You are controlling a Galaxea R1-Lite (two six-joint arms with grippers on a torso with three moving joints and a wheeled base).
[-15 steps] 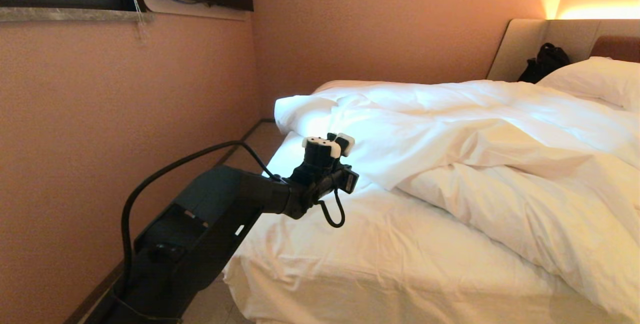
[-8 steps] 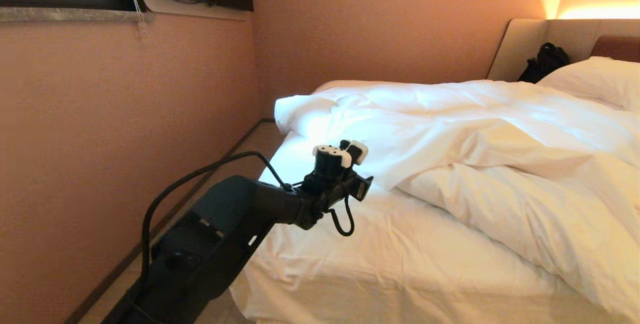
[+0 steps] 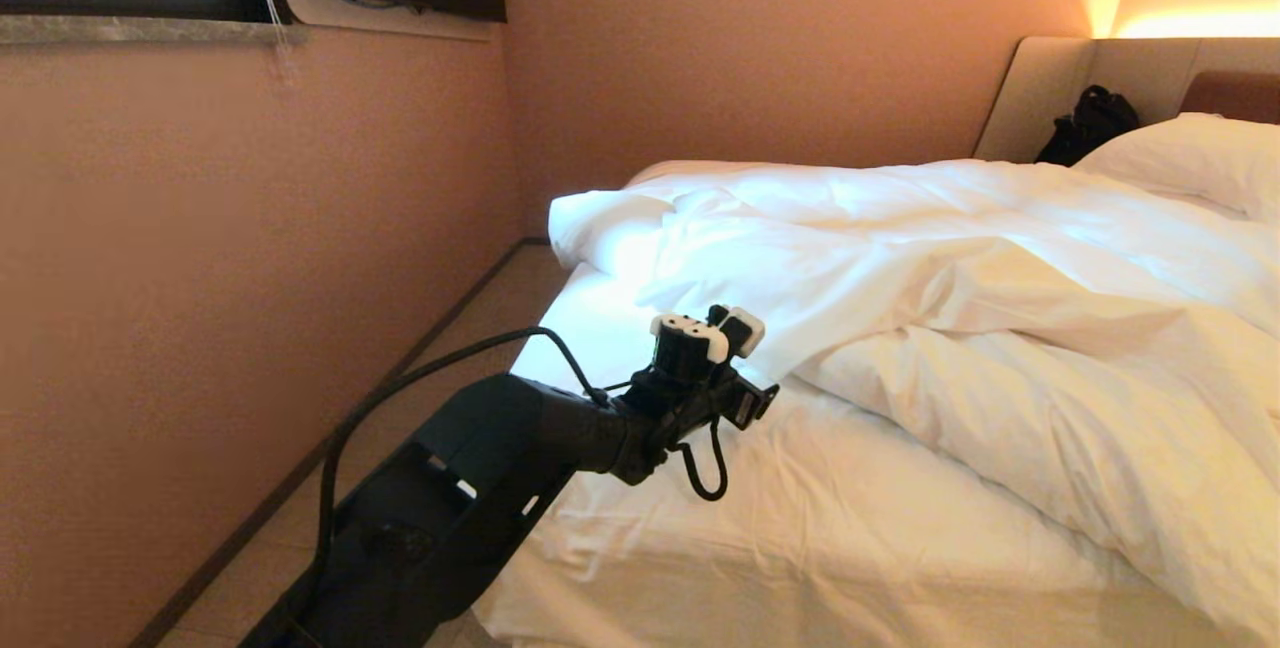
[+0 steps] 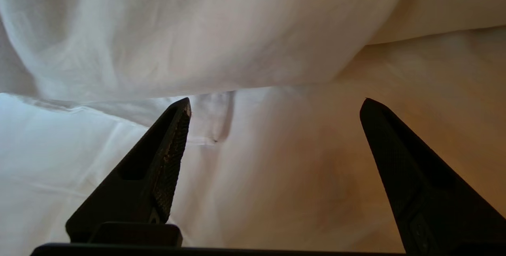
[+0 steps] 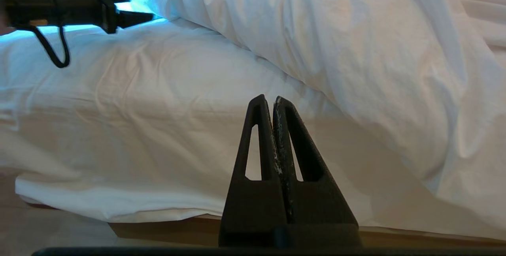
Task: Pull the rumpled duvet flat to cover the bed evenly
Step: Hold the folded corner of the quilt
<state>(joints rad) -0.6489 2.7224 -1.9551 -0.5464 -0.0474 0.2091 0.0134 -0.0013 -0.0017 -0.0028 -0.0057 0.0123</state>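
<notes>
The duvet lies rumpled and bunched toward the far side and the head of the bed, leaving the near white sheet bare. My left gripper is open wide just above the sheet. Its fingertips are a short way from the duvet's folded edge and nothing is between them. In the head view the left wrist hovers by that edge. My right gripper is shut and empty, low in front of the mattress side, and out of the head view.
A pink wall runs along the left, with a narrow strip of floor between it and the bed. A pillow and a black bag rest against the padded headboard. A black cable loops over the left arm.
My left arm has moved right and lower over the sheet, closer to the duvet's folded edge. The duvet has not moved.
</notes>
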